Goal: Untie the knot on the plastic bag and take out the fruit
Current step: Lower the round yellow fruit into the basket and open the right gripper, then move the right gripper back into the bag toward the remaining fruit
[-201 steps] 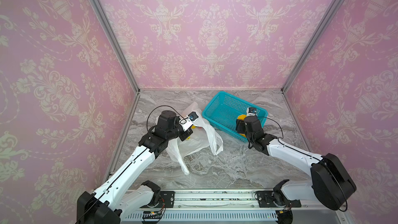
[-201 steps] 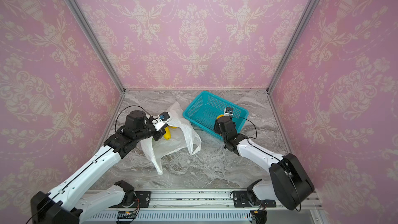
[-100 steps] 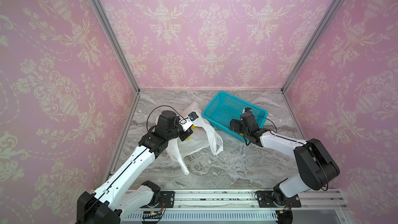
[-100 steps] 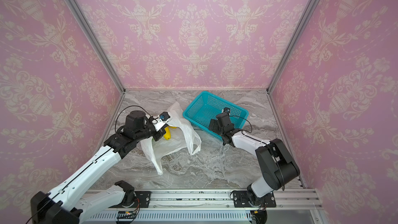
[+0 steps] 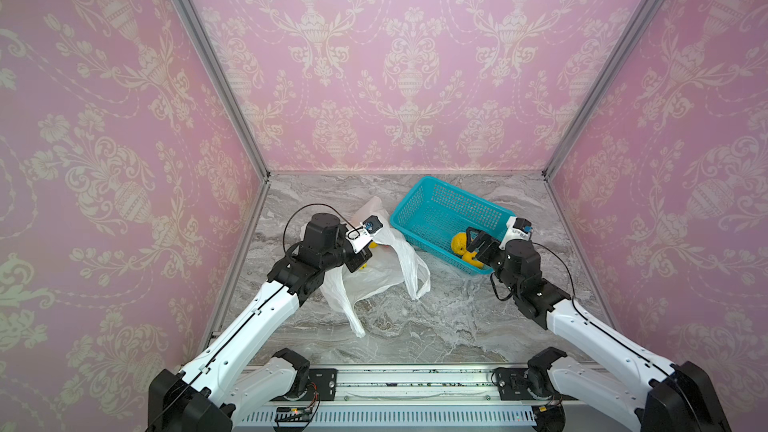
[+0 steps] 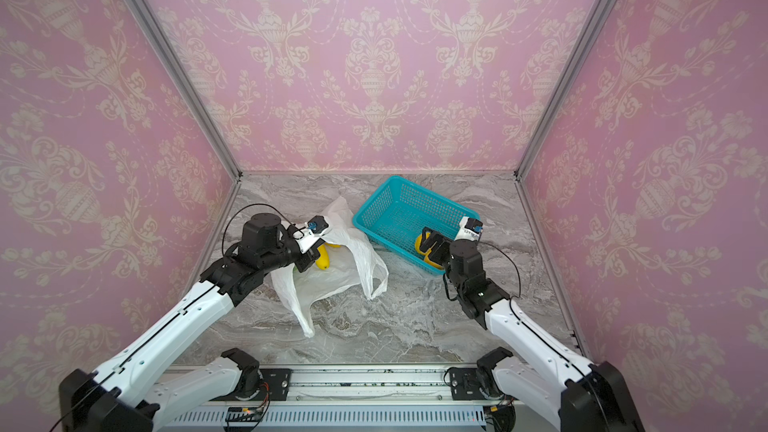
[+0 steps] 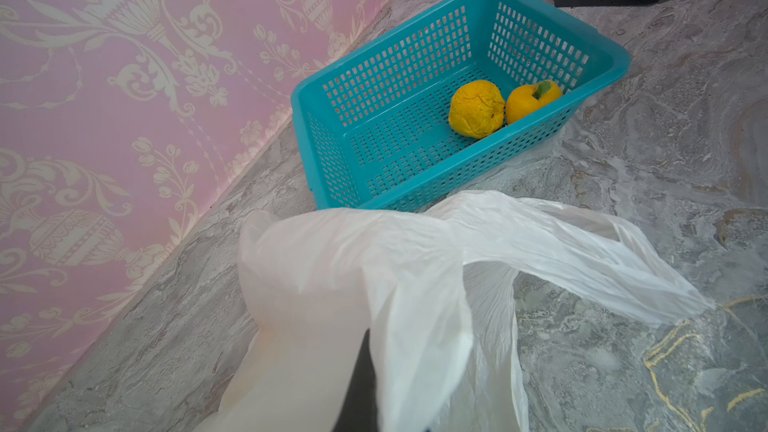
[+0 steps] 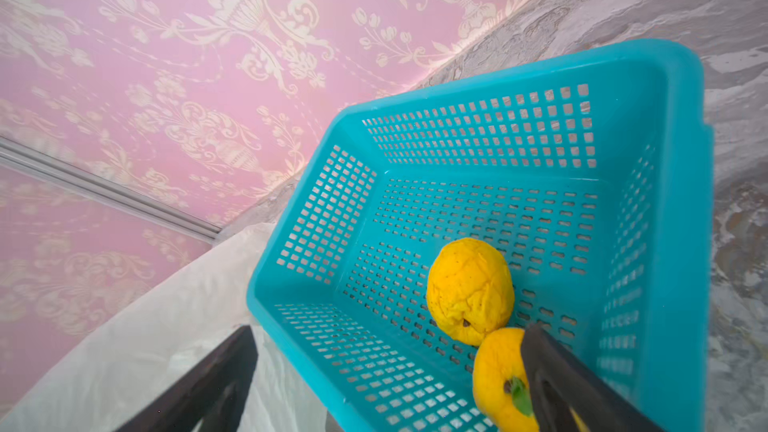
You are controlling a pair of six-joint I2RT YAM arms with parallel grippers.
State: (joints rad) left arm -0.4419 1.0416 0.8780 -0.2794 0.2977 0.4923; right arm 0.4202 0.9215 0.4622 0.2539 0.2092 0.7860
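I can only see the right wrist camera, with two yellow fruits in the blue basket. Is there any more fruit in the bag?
Observer: Yes. In a top view, a long yellow fruit shows inside the plastic bag, at its open mouth.
Operator: Who's holding the bag up?
Observer: The left tool, shut on the bag's edge.
Operator: Is it tied shut?
Observer: No knot shows. The loop handles lie apart from each other.
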